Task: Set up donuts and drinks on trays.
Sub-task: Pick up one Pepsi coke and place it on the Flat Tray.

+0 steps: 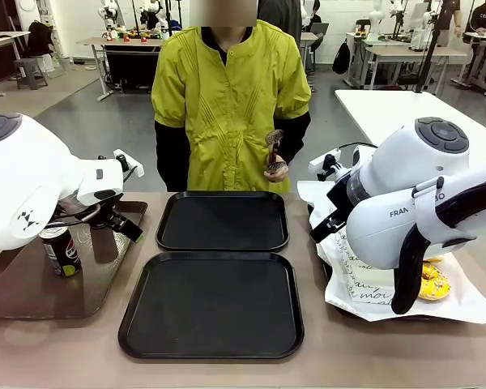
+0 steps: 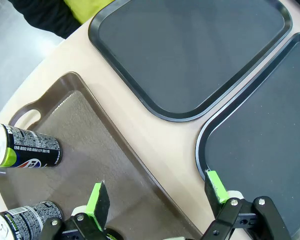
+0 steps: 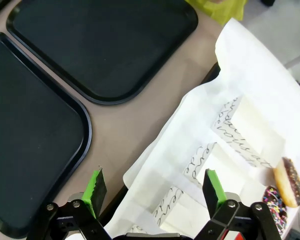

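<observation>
- Matte black trays (image 1: 215, 308) are seen, rims raised.
- Left of the trays, silver-topped black cans (image 2: 30, 151) are stood.
- Left pincer (image 2: 156, 189) and right pincer (image 3: 153, 181) are held wide open, empty.

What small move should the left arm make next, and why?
Probably lower the open left gripper onto a can on the brown tray: the far black tray and near black tray hold nothing yet, and the jaws hang above the cans.

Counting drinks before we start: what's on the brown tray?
One black soda can near the handle cut-out, a second can beside the left tool. The brown tray also holds a third can, but the tool's body covers part of it.
</observation>
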Motion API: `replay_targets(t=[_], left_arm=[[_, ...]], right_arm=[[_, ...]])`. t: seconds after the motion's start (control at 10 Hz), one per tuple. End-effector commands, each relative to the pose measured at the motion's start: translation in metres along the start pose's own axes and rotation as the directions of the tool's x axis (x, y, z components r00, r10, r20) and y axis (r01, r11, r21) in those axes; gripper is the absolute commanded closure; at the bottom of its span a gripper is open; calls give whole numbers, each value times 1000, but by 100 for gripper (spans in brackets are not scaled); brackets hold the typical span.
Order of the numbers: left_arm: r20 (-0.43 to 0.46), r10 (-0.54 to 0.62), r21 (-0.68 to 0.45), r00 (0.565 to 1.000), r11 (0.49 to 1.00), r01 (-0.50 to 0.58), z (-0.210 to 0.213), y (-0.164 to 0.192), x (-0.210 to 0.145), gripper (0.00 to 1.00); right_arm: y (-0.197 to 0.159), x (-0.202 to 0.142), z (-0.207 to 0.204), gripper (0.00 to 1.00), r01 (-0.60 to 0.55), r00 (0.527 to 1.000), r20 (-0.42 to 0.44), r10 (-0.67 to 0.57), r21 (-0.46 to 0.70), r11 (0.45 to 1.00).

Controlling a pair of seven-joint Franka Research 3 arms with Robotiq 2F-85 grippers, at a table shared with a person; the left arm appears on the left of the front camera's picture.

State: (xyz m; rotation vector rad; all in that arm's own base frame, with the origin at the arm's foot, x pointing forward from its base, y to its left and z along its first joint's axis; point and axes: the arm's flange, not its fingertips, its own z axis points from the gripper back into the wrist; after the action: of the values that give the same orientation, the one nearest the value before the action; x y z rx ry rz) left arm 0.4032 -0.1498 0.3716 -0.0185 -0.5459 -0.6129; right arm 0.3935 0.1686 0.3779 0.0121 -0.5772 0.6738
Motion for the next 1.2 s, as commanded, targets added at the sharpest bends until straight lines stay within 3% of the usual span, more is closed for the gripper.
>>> replay_targets(t=[0.0, 0.1, 0.4, 0.6, 0.8, 0.9, 1.0, 1.1], left_arm=[[-47, -43, -46, 998, 998, 41, 19, -11, -19, 0], [-54, -105, -9, 993, 994, 105, 42, -18, -40, 0], [-93, -128, -41, 987, 991, 125, 110, -27, -94, 0], [-134, -115, -75, 984, 992, 105, 141, -31, -119, 0], [-160, -131, -132, 978, 985, 110, 153, -45, -133, 0], [-161, -110, -72, 981, 992, 99, 148, -8, -14, 0], [-161, -110, -72, 981, 992, 99, 148, -8, -14, 0], [-161, -110, -72, 981, 992, 99, 148, -8, -14, 0]], right_arm=[[25, -23, 39, 0, -18, 999, -41, 17, -40, 999], [33, -43, 63, 0, 26, 995, -94, -28, -23, 999], [69, -106, 122, 0, -5, 979, -204, -5, -50, 999], [88, -145, 129, 0, 9, 963, -269, -5, 13, 1000], [92, -158, 119, 0, 18, 950, -314, 2, 60, 998], [71, -144, 110, 0, -250, 914, -400, 74, -409, 877], [77, -25, 156, 0, -12, 946, -323, 20, 29, 1000], [77, -25, 156, 0, -12, 946, -323, 20, 29, 1000]])
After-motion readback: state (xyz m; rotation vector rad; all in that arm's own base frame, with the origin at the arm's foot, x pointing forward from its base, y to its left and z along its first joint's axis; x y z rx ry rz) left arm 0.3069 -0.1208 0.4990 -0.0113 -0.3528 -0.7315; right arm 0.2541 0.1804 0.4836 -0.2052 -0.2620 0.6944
